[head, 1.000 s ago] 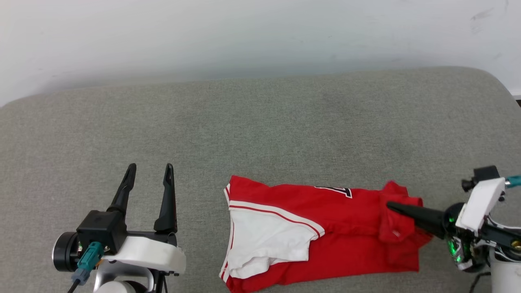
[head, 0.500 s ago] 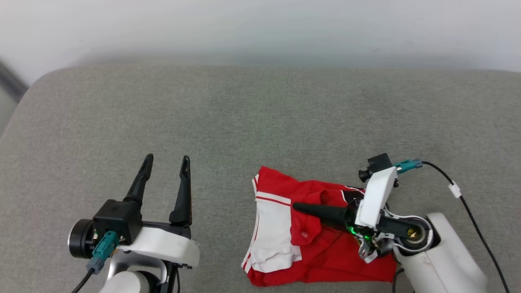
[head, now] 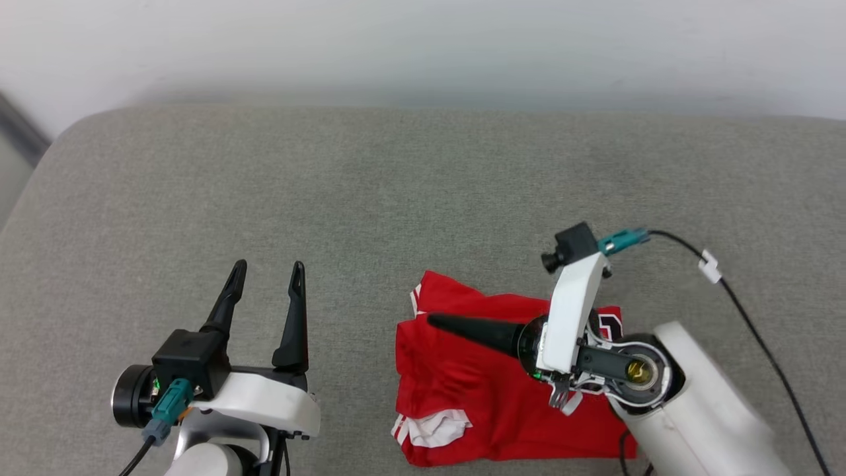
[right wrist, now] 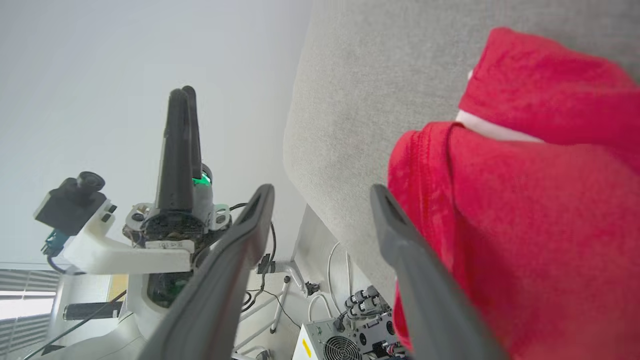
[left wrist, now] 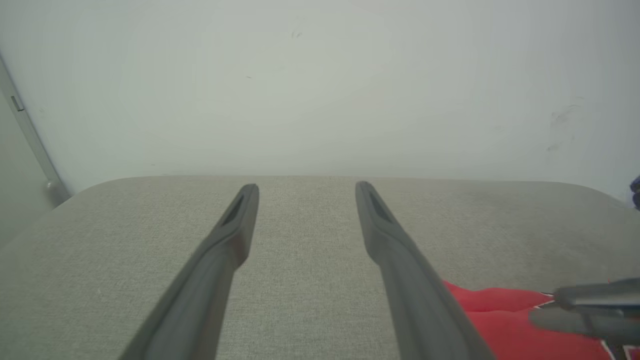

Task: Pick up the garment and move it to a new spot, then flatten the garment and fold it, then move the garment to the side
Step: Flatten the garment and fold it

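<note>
Head view, shirt: the red shirt (head: 476,390) lies folded into a rough block on the grey cushion (head: 396,185), at the near edge and right of centre. A scrap of white sleeve (head: 433,428) shows at its near left corner.
Head view, right gripper: the right gripper (head: 441,323) hangs low over the shirt's far half, pointing left. Its fingers overlap from here, so this view does not show the gap between the jaws.
Head view, left gripper: the left gripper (head: 268,270) sits left of the shirt and apart from it, jaws spread and holding nothing.
Head view, writing: a black numeral (head: 611,326) edged in white peeks out beside the right wrist, too covered to read.
Left wrist view: the left gripper (left wrist: 306,189) has its fingers spread over bare cushion. The shirt (left wrist: 480,305) is at the near right.
Right wrist view, jaws: the right gripper (right wrist: 322,192) is released, with no cloth between its parted fingers. The shirt (right wrist: 525,225) lies just beside one finger; whether they touch I cannot tell.
Right wrist view, writing: the sticker (right wrist: 170,245) on the left gripper (right wrist: 182,92) is too small to read.
Handling: the shirt is probably light, limp and easily unfolded.
Where to hold: likely best to pinch all layers at a folded edge, ideally at both ends.
</note>
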Robot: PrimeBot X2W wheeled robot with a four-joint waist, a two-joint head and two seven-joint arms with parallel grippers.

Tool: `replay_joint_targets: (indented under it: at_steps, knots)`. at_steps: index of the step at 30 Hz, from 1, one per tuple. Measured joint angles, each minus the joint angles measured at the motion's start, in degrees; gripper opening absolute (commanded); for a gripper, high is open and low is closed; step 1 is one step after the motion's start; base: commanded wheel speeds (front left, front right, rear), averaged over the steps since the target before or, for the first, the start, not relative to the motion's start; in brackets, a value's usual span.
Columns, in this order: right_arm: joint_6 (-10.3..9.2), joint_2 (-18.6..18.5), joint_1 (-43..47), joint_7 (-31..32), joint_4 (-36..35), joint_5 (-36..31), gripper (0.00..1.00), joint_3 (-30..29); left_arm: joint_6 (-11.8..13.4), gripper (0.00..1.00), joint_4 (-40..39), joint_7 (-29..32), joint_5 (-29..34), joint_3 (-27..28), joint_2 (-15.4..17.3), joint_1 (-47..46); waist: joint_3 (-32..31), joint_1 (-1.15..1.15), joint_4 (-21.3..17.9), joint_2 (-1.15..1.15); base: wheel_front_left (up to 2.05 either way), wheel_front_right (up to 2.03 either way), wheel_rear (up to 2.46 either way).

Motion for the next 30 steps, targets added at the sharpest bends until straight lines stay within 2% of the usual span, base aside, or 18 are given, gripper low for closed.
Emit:
replay_joint_targets:
  at_steps: [3,6,9,12,18,22,26,30]
  knots:
    - [0.00,-2.7,0.0,-4.3,-6.9,-3.0,1.00,1.2,0.1,1.00,0.0,0.0,-0.1,0.0,0.2,0.3,-0.7,0.00,-1.0,0.00,0.00,0.00,0.00]
    - [0.00,-8.5,-0.1,-13.2,-11.8,-13.3,1.00,3.5,0.5,1.00,-0.1,0.0,-0.1,0.3,0.5,0.6,-1.1,0.00,-2.0,0.00,0.00,0.00,0.00]
    - [0.00,-14.0,0.4,-21.6,-12.3,-25.8,1.00,4.5,1.0,1.00,0.0,-0.1,-0.2,0.5,0.6,1.4,-1.6,0.00,-3.1,0.00,0.00,0.00,0.00]
    - [0.00,-16.4,2.5,-27.0,-10.6,-34.6,1.00,1.4,1.4,1.00,0.0,-0.2,-0.6,0.9,0.7,1.9,-2.0,0.00,-4.4,0.00,0.00,0.00,0.00]
    - [0.00,-17.0,8.5,-35.6,-10.4,-46.2,1.00,-11.2,1.9,1.00,0.3,-0.6,-1.1,1.7,1.1,2.8,-2.7,0.00,-6.8,0.00,0.00,0.00,0.00]
    - [0.00,-14.7,13.3,-40.9,-14.9,-51.2,1.00,-19.6,2.3,1.00,1.0,-0.9,-1.3,2.2,1.3,3.8,-3.4,0.00,-7.6,0.00,0.00,0.00,0.00]
    - [0.01,-10.9,19.2,-43.6,-22.7,-55.4,1.00,-23.1,2.6,1.00,1.9,-1.5,-1.4,2.5,1.4,4.8,-4.5,0.00,-7.9,0.00,0.00,0.00,0.00]
    - [0.01,-9.0,24.0,-42.7,-27.4,-57.8,1.00,-23.6,2.8,1.00,2.4,-1.8,-1.5,2.3,1.6,6.3,-5.8,0.00,-7.6,0.00,0.00,0.00,0.00]
